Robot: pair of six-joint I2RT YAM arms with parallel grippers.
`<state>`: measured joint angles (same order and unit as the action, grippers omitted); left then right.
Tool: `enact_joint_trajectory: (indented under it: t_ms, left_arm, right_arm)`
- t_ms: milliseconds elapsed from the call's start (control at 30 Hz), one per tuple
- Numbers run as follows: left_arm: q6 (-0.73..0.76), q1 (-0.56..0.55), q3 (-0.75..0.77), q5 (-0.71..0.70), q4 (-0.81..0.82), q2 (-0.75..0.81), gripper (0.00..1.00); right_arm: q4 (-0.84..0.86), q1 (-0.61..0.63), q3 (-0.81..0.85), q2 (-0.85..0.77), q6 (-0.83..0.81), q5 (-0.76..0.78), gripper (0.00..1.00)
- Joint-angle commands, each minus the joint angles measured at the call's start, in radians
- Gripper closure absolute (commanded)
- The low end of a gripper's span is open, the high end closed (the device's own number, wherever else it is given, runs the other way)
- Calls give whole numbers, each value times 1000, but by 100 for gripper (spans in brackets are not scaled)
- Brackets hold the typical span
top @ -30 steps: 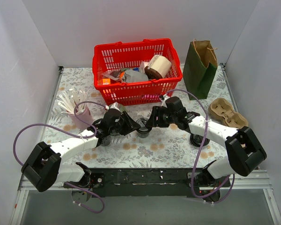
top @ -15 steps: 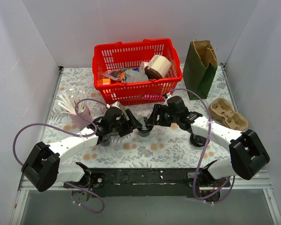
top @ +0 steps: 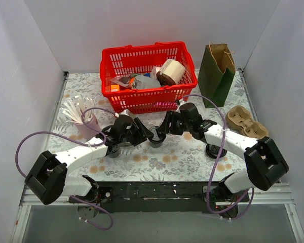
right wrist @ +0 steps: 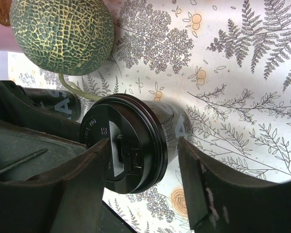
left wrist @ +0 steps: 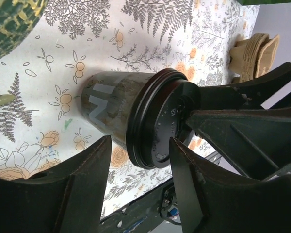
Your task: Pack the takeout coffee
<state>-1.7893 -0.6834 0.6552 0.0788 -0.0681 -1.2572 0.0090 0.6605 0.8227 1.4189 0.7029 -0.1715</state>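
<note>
Takeout coffee (top: 155,135) stands upright mid-table (top: 162,161), near the red basket's (top: 142,103) front wall (bare cloth lies toward the near edge). Left gripper (top: 141,135) and right gripper (top: 165,132) flank it, jaws spread; whether either presses it cannot be told. The coffee is unmoved from a second ago; the left gripper has barely moved.

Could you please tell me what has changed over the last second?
The left gripper and right gripper have both barely moved, staying by the lidded takeout coffee cup, one on each side, jaws open; no grip is visible. The cup, red basket, green bag and cardboard tray stayed put.
</note>
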Motion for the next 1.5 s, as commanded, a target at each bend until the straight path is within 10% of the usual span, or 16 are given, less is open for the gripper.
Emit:
enact_joint_trajectory:
  t_ms: [0,533,1000,1467]
  left_arm:
    - [-21,1,-3,-14,30,-13,51]
    - [-44,1,-20,-4,77,-48,94]
    - [-27,-1,-46,-30,-47,-80,68]
    - [-15,-2,-20,-60,-169,-131,65]
  right_arm:
    - [43,-9,39,26,-13,-16,37]
    - [3,-18,-4,25,-29,-40,48]
    - [-64,-56,-23,57,-52,-49,48]
    - [-99,-61,-68,67,-59,50,48]
